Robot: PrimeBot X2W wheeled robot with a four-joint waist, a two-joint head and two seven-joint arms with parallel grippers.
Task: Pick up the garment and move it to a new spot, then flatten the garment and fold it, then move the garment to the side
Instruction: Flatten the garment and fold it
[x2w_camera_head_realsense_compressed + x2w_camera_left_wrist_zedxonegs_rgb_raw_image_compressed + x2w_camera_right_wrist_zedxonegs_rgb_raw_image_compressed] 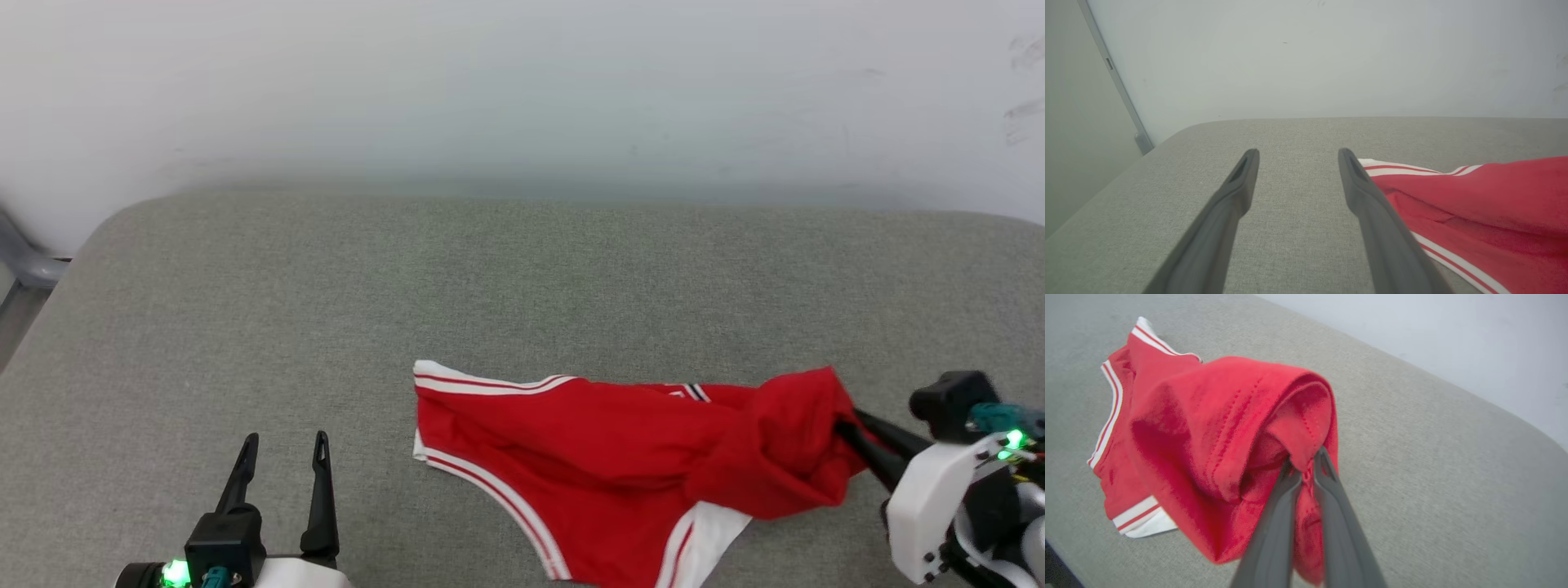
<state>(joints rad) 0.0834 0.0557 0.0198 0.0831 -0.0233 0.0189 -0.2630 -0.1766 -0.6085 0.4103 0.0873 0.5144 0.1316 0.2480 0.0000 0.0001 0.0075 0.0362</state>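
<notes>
The garment (620, 457), red with white striped trim, lies crumpled on the grey padded table (326, 310), right of centre near the front edge. Its right end is bunched and raised where my right gripper (849, 426) is shut on a fold of red cloth; the right wrist view shows the fingertips pinching the garment (1216, 433) at the right gripper (1306, 467). My left gripper (286, 445) stands open at the lower left, apart from the cloth. In the left wrist view the left gripper (1296, 157) holds nothing, with the garment (1474, 204) to its right.
A pale wall (522, 90) rises behind the table. A grey metal frame (24, 261) stands off the table's left rounded corner. The table's front edge runs close below the garment's lower hem.
</notes>
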